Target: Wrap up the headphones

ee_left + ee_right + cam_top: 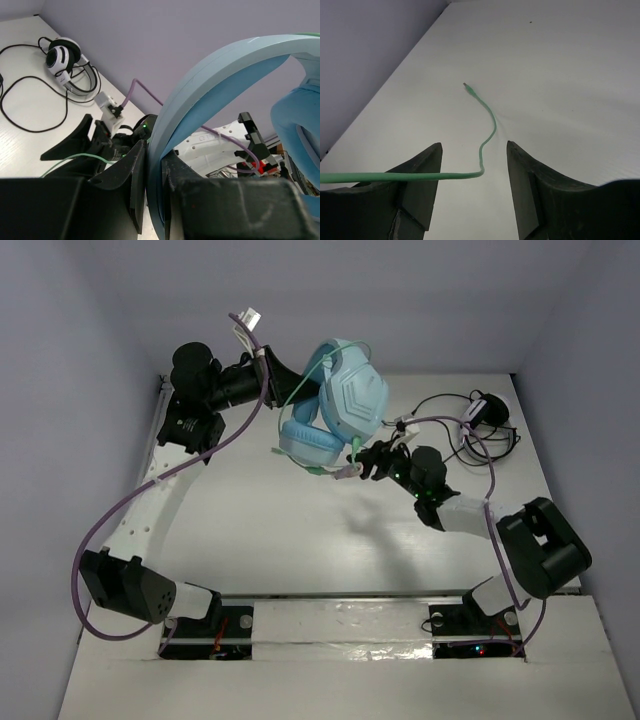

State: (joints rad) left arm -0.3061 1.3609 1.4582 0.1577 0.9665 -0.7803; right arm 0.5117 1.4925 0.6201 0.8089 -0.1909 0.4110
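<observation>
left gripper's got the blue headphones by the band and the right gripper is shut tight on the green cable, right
Not quite. The right gripper is open: the right wrist view shows its jaws apart, with the pale green cable running into the gap unpinched. The rest holds: the left gripper grips the light blue headphones by the band.

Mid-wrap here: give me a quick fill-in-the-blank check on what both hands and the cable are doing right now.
1. The left hand grips the headphones by their ____.
2. The right hand is ____.
3. The thin cable crossing the right hand's gap is coloured ____.
Missing words: band; open; green.
</observation>
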